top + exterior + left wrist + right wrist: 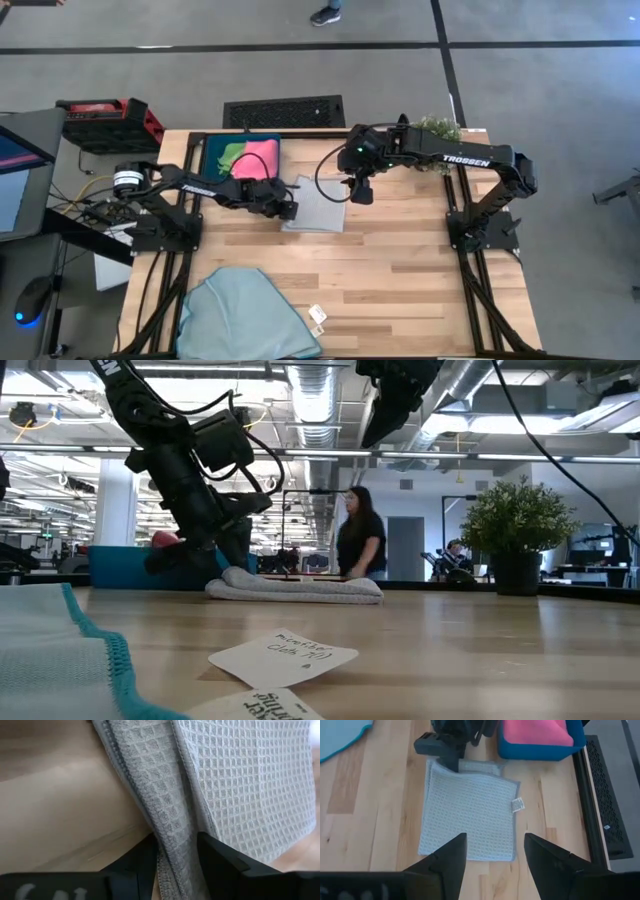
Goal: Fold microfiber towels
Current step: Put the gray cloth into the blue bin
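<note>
A pale grey towel point(318, 207) lies folded flat at the table's middle, also seen in the right wrist view point(470, 815) and the low view point(300, 588). My left gripper point(287, 210) slants down at its left edge, open, with the stitched edge point(175, 835) between its fingers. My right gripper point(360, 193) hangs open high above the towel's right side, with nothing between its fingers point(495, 855). A pink towel point(260, 160) and a green towel point(232, 155) lie in the teal tray point(212, 150). A light blue towel point(245, 310) lies spread at the near left. My left gripper has one finger point(142, 860) on each side of the grey towel's stitched left edge point(172, 820), coming slanting down from the table's left. Several layers of the edge run between the fingers. Whether the fingers touch the cloth, I cannot tell.
Two paper tags point(318, 318) lie near the front edge beside the light blue towel. A potted plant point(435, 127) stands at the far right corner. Bare wood stretches right of and in front of the grey towel. A person point(358, 535) stands in the room behind the table.
</note>
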